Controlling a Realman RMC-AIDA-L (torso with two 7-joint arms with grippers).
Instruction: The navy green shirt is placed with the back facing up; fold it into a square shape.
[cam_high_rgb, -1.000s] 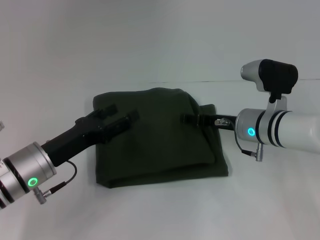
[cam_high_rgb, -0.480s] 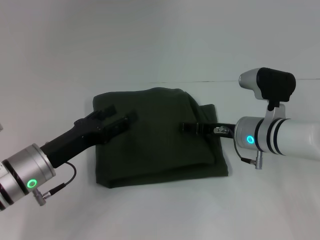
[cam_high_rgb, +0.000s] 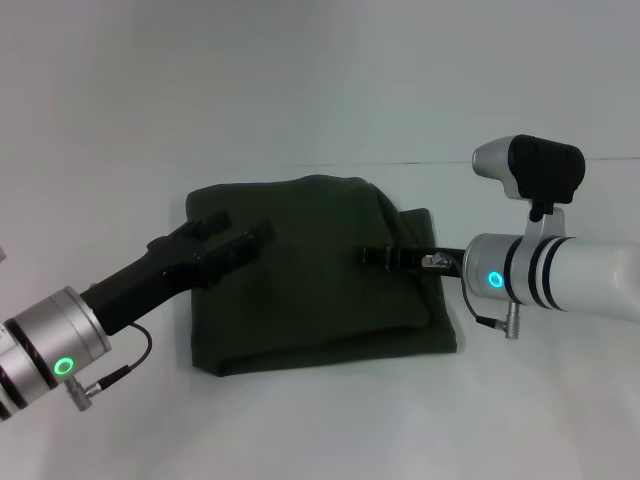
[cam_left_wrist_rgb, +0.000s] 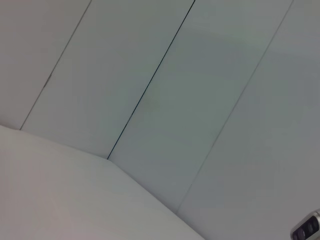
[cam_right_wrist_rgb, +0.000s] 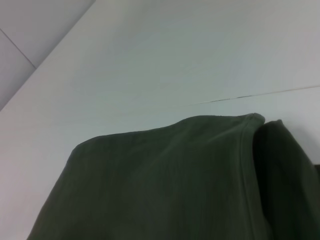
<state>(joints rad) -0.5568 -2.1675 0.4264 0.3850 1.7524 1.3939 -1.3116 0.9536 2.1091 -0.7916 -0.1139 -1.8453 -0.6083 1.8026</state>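
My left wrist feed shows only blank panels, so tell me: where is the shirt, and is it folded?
Observer: The navy green shirt lies folded roughly square on the table, mid head view.
Operator: My left tool?
Observer: The left tool is open, over the shirt's far left part.
Operator: The right one?
Observer: The right tool reaches in over the shirt's right side.

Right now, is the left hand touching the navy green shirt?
Cannot tell. In the head view the left hand overlaps the navy green shirt, dark against dark; no contact or gap shows plainly.
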